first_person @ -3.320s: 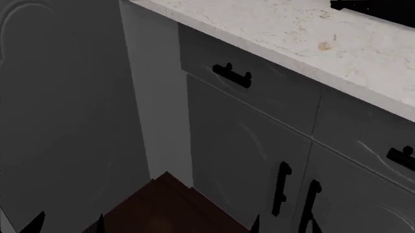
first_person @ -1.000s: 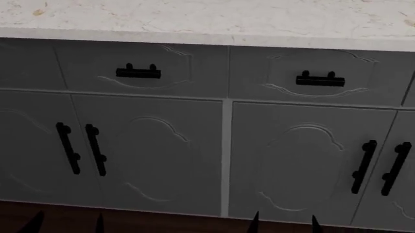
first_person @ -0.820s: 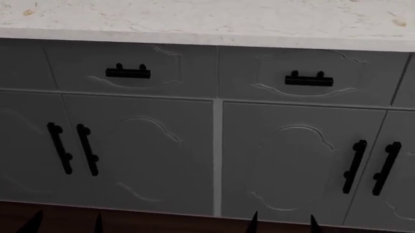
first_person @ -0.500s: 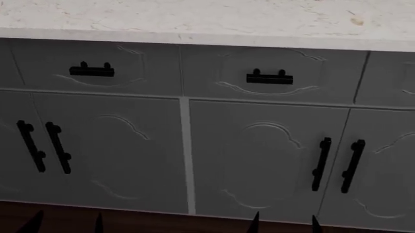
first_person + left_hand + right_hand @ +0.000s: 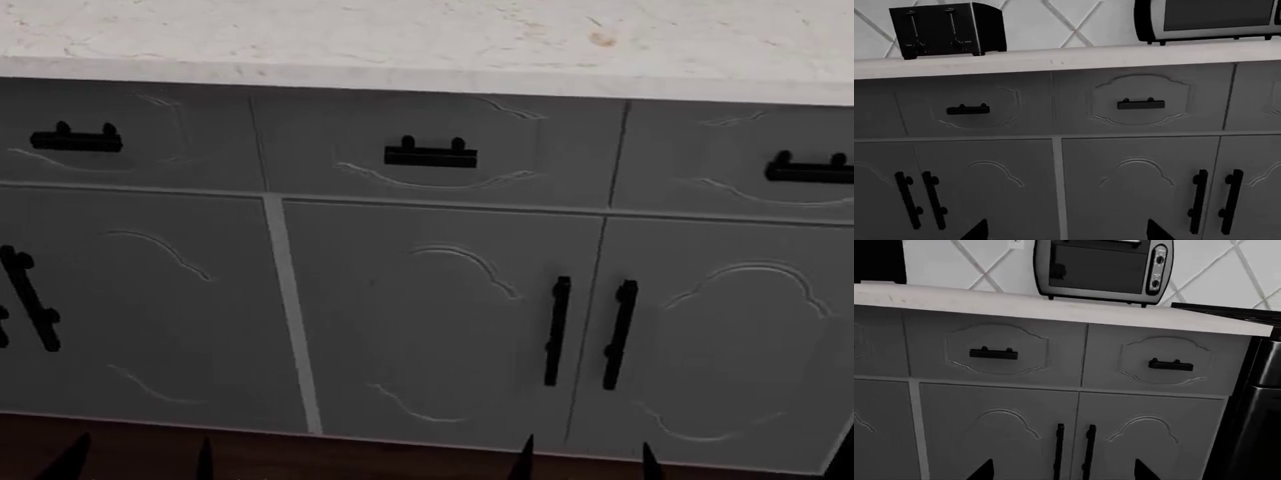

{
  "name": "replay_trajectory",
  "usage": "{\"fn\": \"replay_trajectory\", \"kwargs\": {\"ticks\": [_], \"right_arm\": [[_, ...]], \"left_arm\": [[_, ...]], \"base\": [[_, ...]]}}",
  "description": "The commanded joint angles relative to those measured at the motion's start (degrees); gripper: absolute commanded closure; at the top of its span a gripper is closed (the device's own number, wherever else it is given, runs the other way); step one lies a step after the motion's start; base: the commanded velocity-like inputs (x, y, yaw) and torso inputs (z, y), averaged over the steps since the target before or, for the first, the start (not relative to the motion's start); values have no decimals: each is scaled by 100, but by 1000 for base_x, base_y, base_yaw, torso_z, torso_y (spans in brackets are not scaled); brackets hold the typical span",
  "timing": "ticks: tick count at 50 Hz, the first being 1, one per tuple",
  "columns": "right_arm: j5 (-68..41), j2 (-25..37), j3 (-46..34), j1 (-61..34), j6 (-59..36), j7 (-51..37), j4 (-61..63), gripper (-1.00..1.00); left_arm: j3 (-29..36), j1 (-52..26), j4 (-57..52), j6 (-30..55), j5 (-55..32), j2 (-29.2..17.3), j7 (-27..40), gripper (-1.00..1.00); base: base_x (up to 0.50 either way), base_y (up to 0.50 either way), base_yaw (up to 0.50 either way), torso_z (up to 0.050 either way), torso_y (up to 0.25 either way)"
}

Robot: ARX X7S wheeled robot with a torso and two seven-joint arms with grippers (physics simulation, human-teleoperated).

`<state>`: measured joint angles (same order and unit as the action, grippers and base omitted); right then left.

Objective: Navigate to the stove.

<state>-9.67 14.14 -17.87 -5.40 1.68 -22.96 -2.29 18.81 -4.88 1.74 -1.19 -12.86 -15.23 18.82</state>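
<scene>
The stove (image 5: 1256, 405) shows mainly in the right wrist view, as a black glossy front and a dark flat top past the end of the grey cabinets. In the head view only a dark sliver of it shows at the lower right corner. My left gripper (image 5: 135, 466) and right gripper (image 5: 585, 467) show only as dark fingertips low in the head view, in front of the cabinet doors. Both are open and empty. The left gripper (image 5: 1067, 234) and right gripper (image 5: 1064, 473) also show spread apart in their own wrist views.
Grey cabinets (image 5: 441, 330) with black bar handles stand close in front, under a white speckled countertop (image 5: 400, 40). A black toaster (image 5: 947, 29) and a toaster oven (image 5: 1102, 271) stand on the counter. Dark wood floor (image 5: 334, 460) runs along the cabinet base.
The cabinets have slid left in the head view, so the base has moved right along the counter. Both grippers hold the same open pose.
</scene>
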Motion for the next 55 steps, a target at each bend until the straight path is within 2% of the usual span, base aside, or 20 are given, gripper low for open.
{"fn": "replay_trajectory", "kwargs": {"ticks": [1, 55], "right_arm": [[-20, 15, -20, -13, -11, -22, 5, -100], [-90, 84, -126, -48, -45, -143, 18, -100]], "left_arm": [[26, -17, 6, 8, -15, -12, 17, -100], [133, -51, 49, -26, -50, -94, 84, -100]], "base": [[-501, 11, 0, 0, 0], [-501, 6, 0, 0, 0]]}}
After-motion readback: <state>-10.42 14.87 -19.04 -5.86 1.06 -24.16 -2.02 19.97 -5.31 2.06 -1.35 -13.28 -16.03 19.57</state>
